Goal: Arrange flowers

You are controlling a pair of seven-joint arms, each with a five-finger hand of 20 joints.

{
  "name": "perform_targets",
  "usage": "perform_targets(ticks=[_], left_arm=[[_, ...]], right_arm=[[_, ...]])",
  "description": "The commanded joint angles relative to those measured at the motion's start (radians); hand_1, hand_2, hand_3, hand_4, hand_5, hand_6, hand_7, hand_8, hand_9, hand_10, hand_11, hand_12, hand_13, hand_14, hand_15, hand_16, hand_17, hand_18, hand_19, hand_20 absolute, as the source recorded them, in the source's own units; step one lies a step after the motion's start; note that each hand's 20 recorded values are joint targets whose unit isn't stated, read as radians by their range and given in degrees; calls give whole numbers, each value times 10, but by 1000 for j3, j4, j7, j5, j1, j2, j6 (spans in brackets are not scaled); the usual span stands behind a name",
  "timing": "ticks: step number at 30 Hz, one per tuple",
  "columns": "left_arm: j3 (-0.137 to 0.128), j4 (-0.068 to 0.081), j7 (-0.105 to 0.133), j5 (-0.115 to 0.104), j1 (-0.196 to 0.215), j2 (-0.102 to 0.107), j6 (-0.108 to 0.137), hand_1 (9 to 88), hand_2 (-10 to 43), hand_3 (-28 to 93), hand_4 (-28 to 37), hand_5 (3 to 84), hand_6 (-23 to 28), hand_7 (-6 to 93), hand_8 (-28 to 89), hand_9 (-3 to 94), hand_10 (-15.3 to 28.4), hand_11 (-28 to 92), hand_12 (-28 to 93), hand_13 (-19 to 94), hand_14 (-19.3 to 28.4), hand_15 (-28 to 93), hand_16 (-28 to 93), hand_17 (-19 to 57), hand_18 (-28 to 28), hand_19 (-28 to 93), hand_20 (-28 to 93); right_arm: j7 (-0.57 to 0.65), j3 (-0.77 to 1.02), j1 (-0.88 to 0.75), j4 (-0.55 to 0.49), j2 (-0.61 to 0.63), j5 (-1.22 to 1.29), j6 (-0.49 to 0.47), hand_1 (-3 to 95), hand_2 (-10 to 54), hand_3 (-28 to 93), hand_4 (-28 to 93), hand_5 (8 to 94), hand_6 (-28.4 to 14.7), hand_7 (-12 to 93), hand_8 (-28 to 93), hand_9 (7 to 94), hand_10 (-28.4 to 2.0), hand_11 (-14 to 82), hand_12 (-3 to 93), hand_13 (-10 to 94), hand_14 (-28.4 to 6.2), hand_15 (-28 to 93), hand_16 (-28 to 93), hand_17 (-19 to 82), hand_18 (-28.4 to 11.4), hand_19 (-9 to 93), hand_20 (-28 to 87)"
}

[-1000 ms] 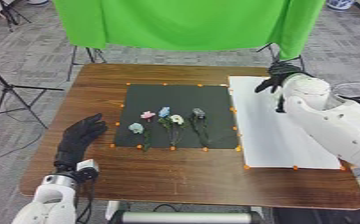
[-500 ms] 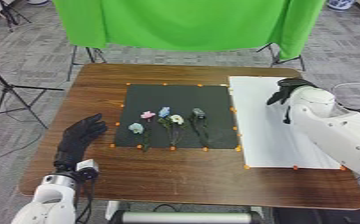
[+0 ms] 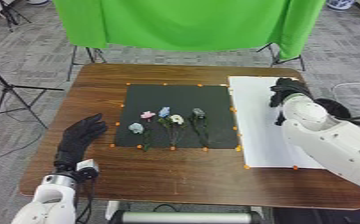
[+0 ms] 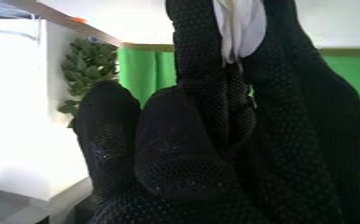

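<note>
Since the earlier frames, the right robot hand (image 3: pixel 288 91) has come nearer the robot from the far edge of the worktop (image 3: pixel 176 177) and turned, its wrist also drawing nearer the robot; the left robot hand (image 3: pixel 76 137) and the five flowers have kept their places. In the head view, the right robot hand is over the far part of the white sheet (image 3: pixel 261 135), on the right side of the worktop. The left robot hand is at the left, beside the black mat (image 3: pixel 178 95), its fingers loosely extended and pointing away from the robot. On the mat lie the pale blue flower (image 3: pixel 136 128), leftmost and nearest the robot, then the pink flower (image 3: pixel 147 115), the blue flower (image 3: pixel 165 112), the white flower (image 3: pixel 176 119) and, at the right, the greyish flower (image 3: pixel 199 113), with their green stems running toward the robot. Small orange markers (image 3: pixel 247 167) dot the edges of the mat and sheet. A green cloth (image 3: pixel 190 25) hangs beyond the worktop. In the right wrist view, the right robot hand (image 4: pixel 247 170) has its fingers close together, pinching white petals (image 4: pixel 239 27) between them. Behind are the green cloth and a leafy plant (image 4: pixel 89 67).
</note>
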Motion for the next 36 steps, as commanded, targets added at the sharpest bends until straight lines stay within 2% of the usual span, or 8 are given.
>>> perform_targets(ticks=[1,3,6,11,16,26,31,36], left_arm=[[18,29,-49,-1,44,-10,-1,227,-45,683,-283,498,10,169,-65,482,131,189,145,398,166,209,13,93,128,89,206],[19,30,-51,4,41,-9,-7,226,-45,685,-283,498,11,168,-65,483,131,189,145,398,166,209,13,92,128,88,206],[21,29,-49,2,37,-9,-1,225,-44,685,-283,497,11,168,-65,482,131,189,145,398,166,210,13,92,128,89,206],[25,30,-48,4,31,-7,-7,225,-44,684,-283,498,11,169,-65,482,131,189,145,396,166,209,12,92,128,89,206],[31,34,-51,6,23,-5,-14,225,-45,685,-283,498,11,169,-65,481,131,188,145,396,166,208,12,91,128,89,205],[34,38,-56,7,22,-3,-19,226,-45,685,-283,497,11,168,-65,481,130,188,145,395,166,207,13,91,128,90,205],[38,38,-56,7,19,-2,-26,225,-47,689,-283,480,11,165,-65,478,130,187,144,395,167,208,13,90,128,90,205],[43,36,-54,9,20,-3,-22,224,-49,689,-283,448,9,160,-66,472,130,186,145,393,167,207,13,90,128,91,205]], right_arm=[[-32,271,-235,-242,43,-46,96,592,-95,642,-207,756,6,309,57,927,-78,92,386,911,0,742,281,680,-160,932,597],[-47,312,-301,-307,49,-74,117,592,-95,642,-207,756,6,312,57,927,-79,92,388,911,1,741,282,681,-160,932,597],[-79,328,-366,-374,48,-121,136,591,-95,644,-205,756,6,316,54,925,-78,91,392,911,2,741,284,681,-160,932,598],[-111,353,-451,-437,17,-193,151,590,-95,645,-204,754,8,322,50,924,-77,89,394,910,2,741,287,679,-159,932,601],[-125,319,-456,-443,5,-270,186,587,-95,648,-203,753,11,329,45,924,-78,89,396,910,2,742,288,679,-159,932,604],[-156,274,-483,-443,-17,-269,174,582,-95,650,-199,752,16,340,36,923,-81,87,400,908,2,745,290,680,-158,932,611],[-160,238,-475,-430,-43,-282,172,581,-95,650,-197,750,17,343,33,921,-82,86,399,907,2,746,290,680,-157,932,612],[-162,217,-472,-425,-52,-271,163,580,-95,650,-198,750,16,345,30,920,-82,85,397,907,2,746,290,679,-157,932,613]])
